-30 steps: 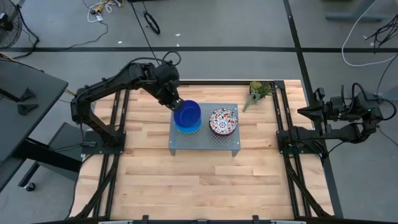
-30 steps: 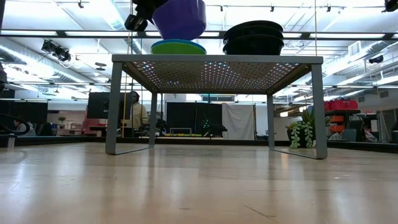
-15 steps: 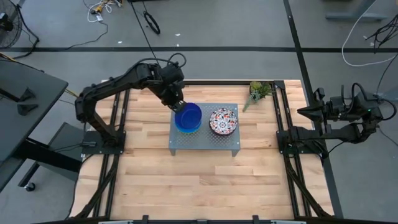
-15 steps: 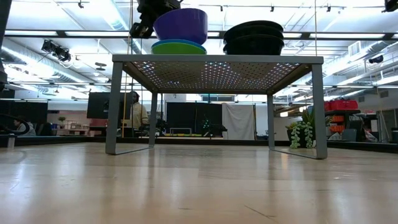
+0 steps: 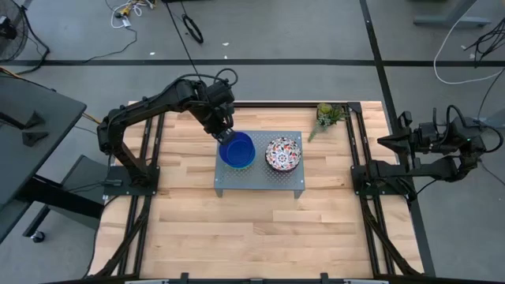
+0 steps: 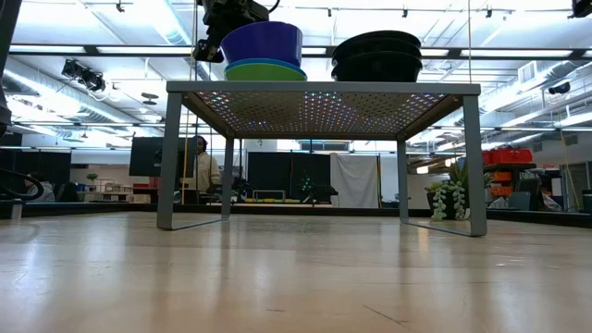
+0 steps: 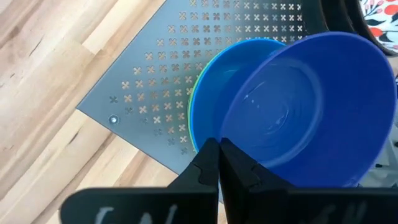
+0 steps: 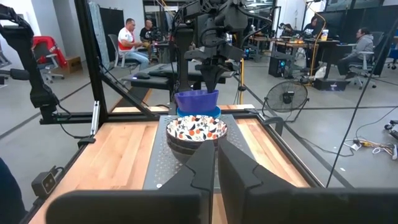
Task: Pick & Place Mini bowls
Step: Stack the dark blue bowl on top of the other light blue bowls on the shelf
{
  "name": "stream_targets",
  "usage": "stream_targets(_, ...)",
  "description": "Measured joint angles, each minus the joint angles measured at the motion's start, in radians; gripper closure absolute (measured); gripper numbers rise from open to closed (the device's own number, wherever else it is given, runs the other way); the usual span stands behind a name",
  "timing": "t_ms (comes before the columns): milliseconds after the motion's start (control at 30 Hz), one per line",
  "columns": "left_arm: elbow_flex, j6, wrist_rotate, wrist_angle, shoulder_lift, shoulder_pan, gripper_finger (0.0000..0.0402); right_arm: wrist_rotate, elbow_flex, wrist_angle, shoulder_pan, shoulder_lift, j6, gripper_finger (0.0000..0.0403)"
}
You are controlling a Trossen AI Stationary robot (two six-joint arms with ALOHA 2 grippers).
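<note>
A dark blue mini bowl (image 5: 237, 149) (image 6: 264, 42) is at the top of a light blue bowl (image 6: 265, 64) nested in a green one (image 6: 265, 73). This stack is on the left half of the grey perforated stand (image 5: 260, 177). My left gripper (image 5: 223, 133) (image 7: 219, 147) is shut on the dark blue bowl. A stack of white floral bowls (image 5: 283, 153) (image 8: 196, 129) sits on the stand's right half. My right gripper (image 8: 216, 153) (image 5: 384, 142) waits shut at the table's right edge, pointing level toward the stand. My left gripper pinches the dark blue bowl's rim (image 7: 235, 148) on its far-left side between its two fingers. The fingers slant down from the far left. The bowl is open side up and almost level, low over the light blue bowl. Whether it rests in it I cannot tell.
A small green potted plant (image 5: 327, 116) (image 6: 451, 200) stands on the wooden table (image 5: 237, 229) just off the stand's far right corner. People sit at desks in the room beyond the table. Bare wood lies in front of the stand.
My left gripper has come down a little over the stack and rolled at the wrist, still shut on the dark blue bowl. The bowl, held a little higher and slightly tilted a second ago, now sits lower and nearly level over the light blue bowl.
</note>
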Motion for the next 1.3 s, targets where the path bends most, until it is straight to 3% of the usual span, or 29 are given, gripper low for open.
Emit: stream_targets(1300, 0.000, 0.081, 0.031, 0.017, 0.031, 0.006, 0.0387, 0.000, 0.000, 0.000, 0.000, 0.000, 0.000, 0.0380)
